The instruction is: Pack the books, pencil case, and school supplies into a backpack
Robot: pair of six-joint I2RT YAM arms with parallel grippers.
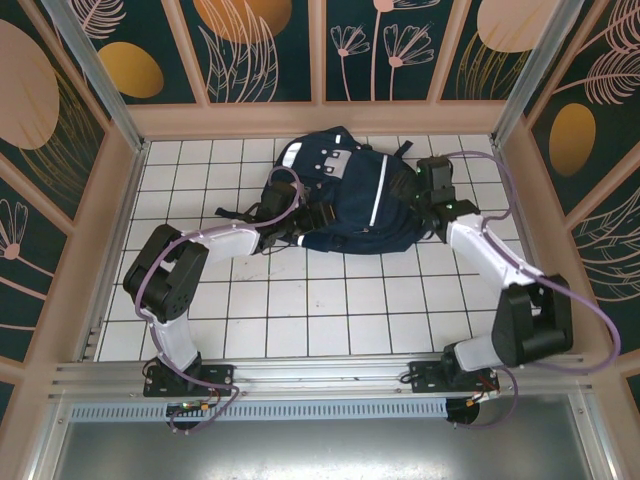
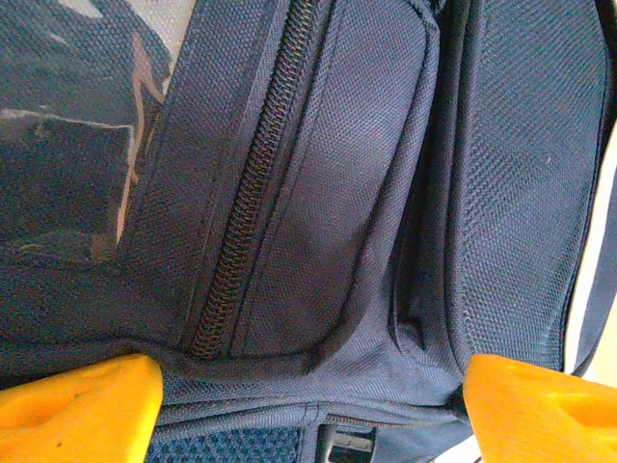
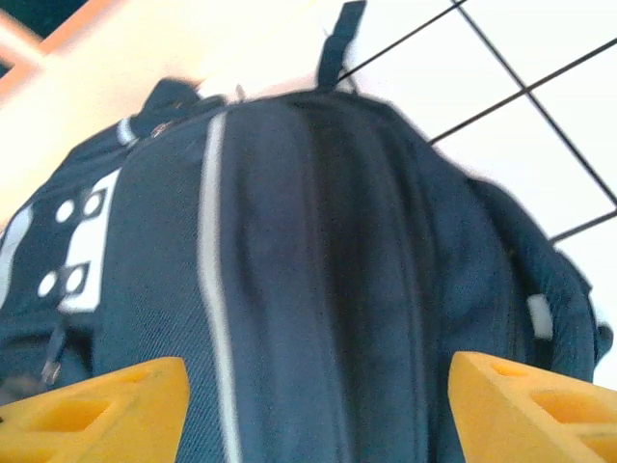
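From the near edge both arms reach over the white tiled table (image 1: 300,310) to the far middle, where the navy backpack (image 1: 350,195) lies flat. Its long axis goes about across the table, from left to right. The left gripper (image 1: 292,222) is at its near-left end and the right gripper (image 1: 428,200) at its right end, so each arm has one end before it.

In the left wrist view the left gripper (image 2: 313,405) stands wide open. The bag's fabric lies between the yellow fingertips (image 2: 87,405) and very close, but I see nothing clamped. A closed zipper (image 2: 246,193) runs straight ahead, away from the fingers. The right gripper (image 3: 318,405) is only partly open and holds nothing, and the bag's white stripe (image 3: 214,289) runs away from it.

I judge that the left arm is nearer to this zipper. I cannot find its slider.
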